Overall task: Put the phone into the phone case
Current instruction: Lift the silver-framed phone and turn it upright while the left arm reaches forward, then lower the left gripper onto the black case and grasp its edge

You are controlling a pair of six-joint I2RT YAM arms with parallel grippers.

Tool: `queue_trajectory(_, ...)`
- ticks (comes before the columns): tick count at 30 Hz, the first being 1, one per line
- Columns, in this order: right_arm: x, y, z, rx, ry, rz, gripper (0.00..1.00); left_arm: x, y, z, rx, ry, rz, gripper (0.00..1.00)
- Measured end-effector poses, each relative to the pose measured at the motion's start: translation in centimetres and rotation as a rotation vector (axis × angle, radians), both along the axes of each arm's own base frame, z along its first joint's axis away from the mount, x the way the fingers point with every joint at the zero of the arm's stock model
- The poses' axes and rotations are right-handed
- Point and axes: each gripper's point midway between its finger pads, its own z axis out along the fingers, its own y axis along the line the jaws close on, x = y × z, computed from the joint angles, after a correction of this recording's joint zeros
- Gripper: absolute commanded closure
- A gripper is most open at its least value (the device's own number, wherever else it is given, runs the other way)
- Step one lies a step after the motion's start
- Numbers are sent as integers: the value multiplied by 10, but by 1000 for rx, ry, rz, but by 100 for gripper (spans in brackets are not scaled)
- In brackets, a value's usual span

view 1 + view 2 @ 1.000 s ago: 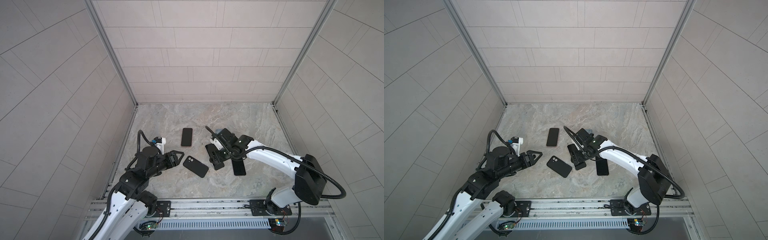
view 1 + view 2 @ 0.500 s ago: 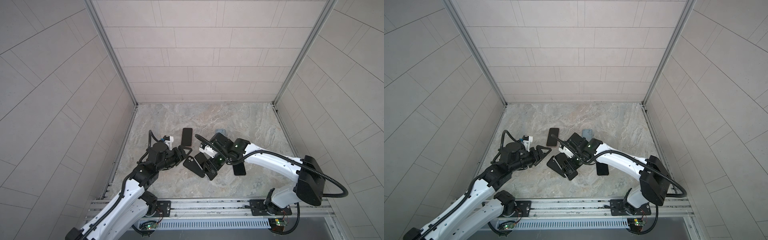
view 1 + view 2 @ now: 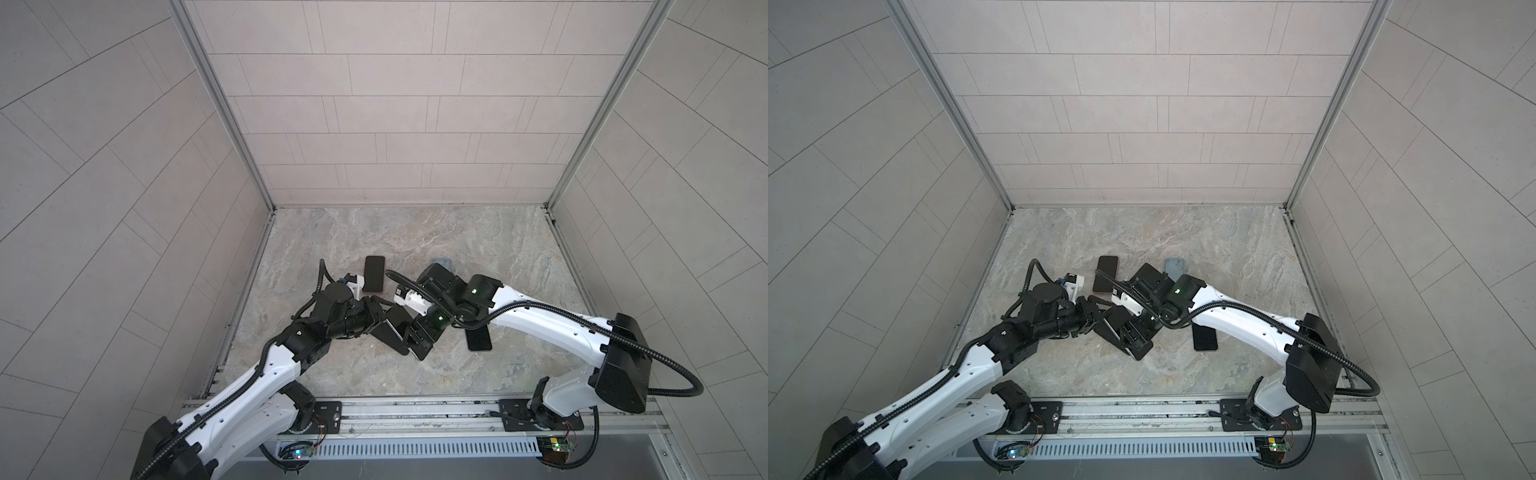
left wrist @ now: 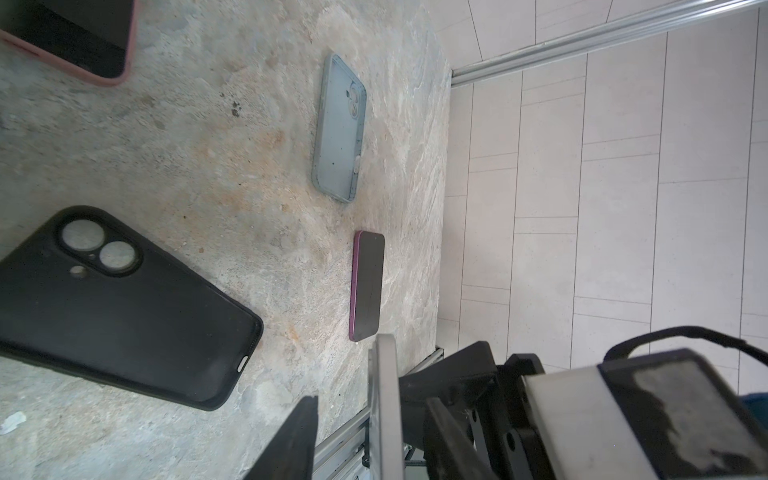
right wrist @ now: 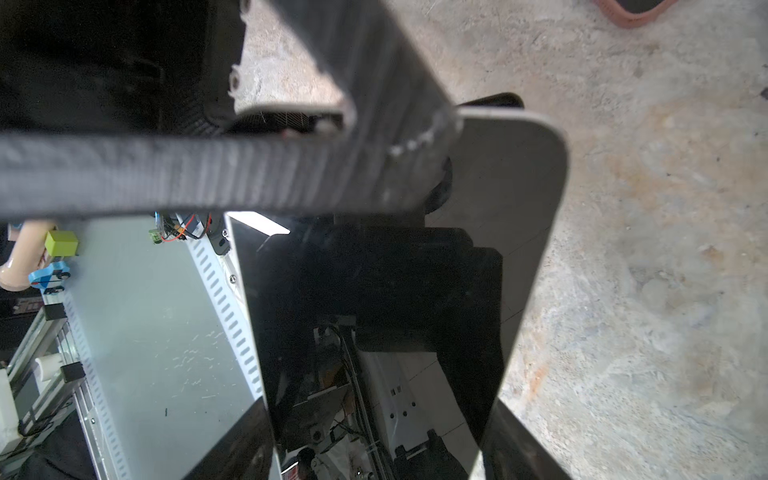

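My right gripper (image 5: 374, 415) is shut on a dark glass-faced phone (image 5: 511, 199), one finger on each long edge, and holds it tilted just above the table. The phone's thin grey edge (image 4: 386, 395) stands between the fingers of my left gripper (image 4: 370, 401), which is open, with a gap on one side. One of the left fingers (image 5: 208, 174) crosses the phone's far end. The empty black phone case (image 4: 124, 307) lies flat on the table beside them. In a top view both grippers meet over the case (image 3: 386, 334) at front centre.
A pink-cased phone (image 3: 374, 274) lies behind the left gripper. A blue-grey empty case (image 3: 1175, 268) sits behind the right arm. Under the right forearm lies a purple-edged phone (image 3: 478, 338). Tiled walls enclose the marble table (image 3: 478, 232) on three sides.
The right gripper has carried the phone left, over to the black case. The left arm has reached in to meet it, and its jaws have narrowed around the phone's end.
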Motion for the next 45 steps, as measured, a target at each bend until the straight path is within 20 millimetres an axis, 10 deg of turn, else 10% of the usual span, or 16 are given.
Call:
queue_trajectory(8,3,-2,6,-19,-31,10,80,-1,-8,4,-25,-14,-20,100)
queue_trajectory(11,6,-5,5,-34,-48,4,16,0,-9,3,-34,-6,-13,100)
queue_trajectory(13,7,-7,7,-36,-72,-4,0,0,-8,3,-31,-11,-12,100)
queue_trajectory(25,55,-51,70,374,-56,-422,20,6,49,34,-65,-196,194,100)
queue_trajectory(31,57,-27,62,562,203,-487,33,11,61,45,-157,-248,266,100)
queue_trajectory(45,63,-3,111,825,361,-471,47,14,69,89,-400,-370,337,100)
